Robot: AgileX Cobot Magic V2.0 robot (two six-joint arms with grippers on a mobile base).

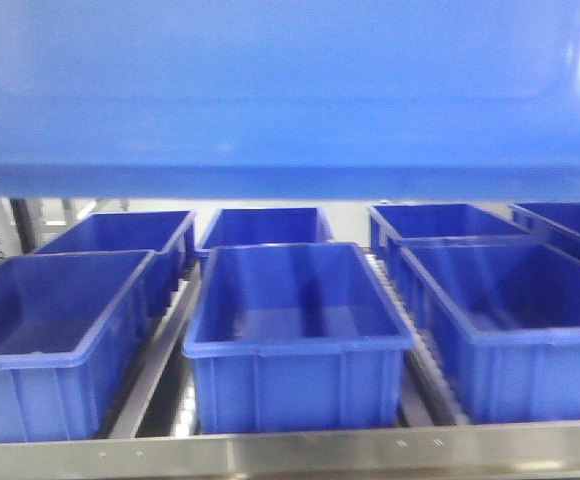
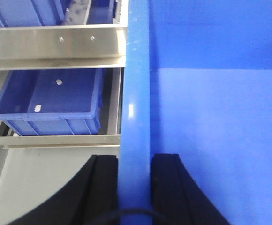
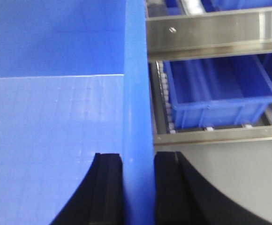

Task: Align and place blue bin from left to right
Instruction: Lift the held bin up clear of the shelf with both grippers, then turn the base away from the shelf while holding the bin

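Steel rack (image 1: 300, 452) behind | blue bin (image 1: 290, 90) rim pinched: left fingers (image 2: 103, 187), right fingers (image 3: 109, 187)

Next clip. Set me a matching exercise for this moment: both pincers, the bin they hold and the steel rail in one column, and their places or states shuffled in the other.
Column 1
1. left pincer
2. right pincer
3. held bin
4. rail

Column 2
A. runs along the bottom of the front view
B. shut on a bin wall, bin's inside to its right in its wrist view
C. fills the top of the front view
D. shut on a bin wall, bin's inside to its left in its wrist view

Pairs: 1-B, 2-D, 3-C, 4-A
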